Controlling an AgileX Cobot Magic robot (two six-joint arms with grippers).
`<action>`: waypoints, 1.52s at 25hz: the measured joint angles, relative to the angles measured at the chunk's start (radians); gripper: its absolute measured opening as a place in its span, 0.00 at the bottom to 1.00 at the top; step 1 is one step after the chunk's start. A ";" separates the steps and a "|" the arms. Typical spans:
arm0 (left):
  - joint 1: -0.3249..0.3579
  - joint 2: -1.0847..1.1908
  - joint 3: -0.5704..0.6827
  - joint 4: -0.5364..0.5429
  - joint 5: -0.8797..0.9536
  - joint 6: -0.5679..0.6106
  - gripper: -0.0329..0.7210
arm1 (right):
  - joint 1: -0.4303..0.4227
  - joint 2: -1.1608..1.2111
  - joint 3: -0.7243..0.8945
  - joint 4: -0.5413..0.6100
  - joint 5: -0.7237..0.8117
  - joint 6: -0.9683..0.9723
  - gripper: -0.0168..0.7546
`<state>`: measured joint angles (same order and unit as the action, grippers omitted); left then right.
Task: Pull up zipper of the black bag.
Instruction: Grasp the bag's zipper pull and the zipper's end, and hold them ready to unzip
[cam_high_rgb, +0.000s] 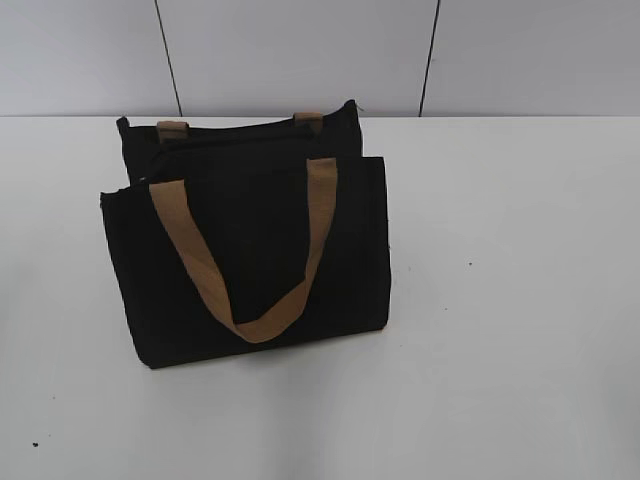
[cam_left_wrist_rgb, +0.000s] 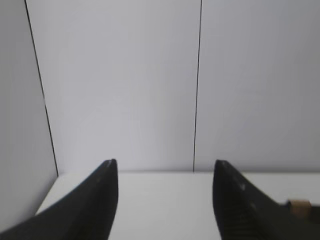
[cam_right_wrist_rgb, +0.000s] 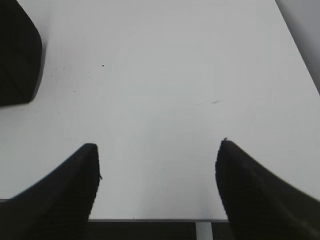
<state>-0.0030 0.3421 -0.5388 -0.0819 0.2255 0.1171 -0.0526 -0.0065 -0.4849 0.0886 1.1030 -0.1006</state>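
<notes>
The black bag (cam_high_rgb: 250, 250) stands on the white table (cam_high_rgb: 500, 300), left of the middle in the exterior view, with a tan strap handle (cam_high_rgb: 245, 260) hanging down its front. The zipper does not show in any view. Neither gripper shows in the exterior view. My left gripper (cam_left_wrist_rgb: 165, 172) is open and empty, facing the back wall; a bit of tan strap (cam_left_wrist_rgb: 300, 207) shows at its right. My right gripper (cam_right_wrist_rgb: 157, 147) is open and empty above the bare table near its front edge; a corner of the black bag (cam_right_wrist_rgb: 17, 55) shows at the upper left.
A grey panelled wall (cam_high_rgb: 300, 50) stands behind the table. The table's front edge (cam_right_wrist_rgb: 160, 220) lies just under the right gripper. The table's right edge (cam_right_wrist_rgb: 300, 55) shows in the right wrist view.
</notes>
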 joint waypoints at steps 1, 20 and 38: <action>0.000 0.042 0.015 0.001 -0.076 0.000 0.63 | 0.000 0.000 0.000 0.000 0.000 0.000 0.74; -0.173 0.949 0.283 0.277 -0.857 -0.221 0.50 | 0.000 0.000 0.000 0.001 0.000 0.000 0.74; -0.176 1.653 0.140 0.546 -1.435 -0.236 0.50 | 0.000 0.000 0.000 0.011 0.000 0.000 0.74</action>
<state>-0.1791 1.9950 -0.3992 0.4644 -1.2096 -0.1194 -0.0526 -0.0065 -0.4849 0.0999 1.1030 -0.1006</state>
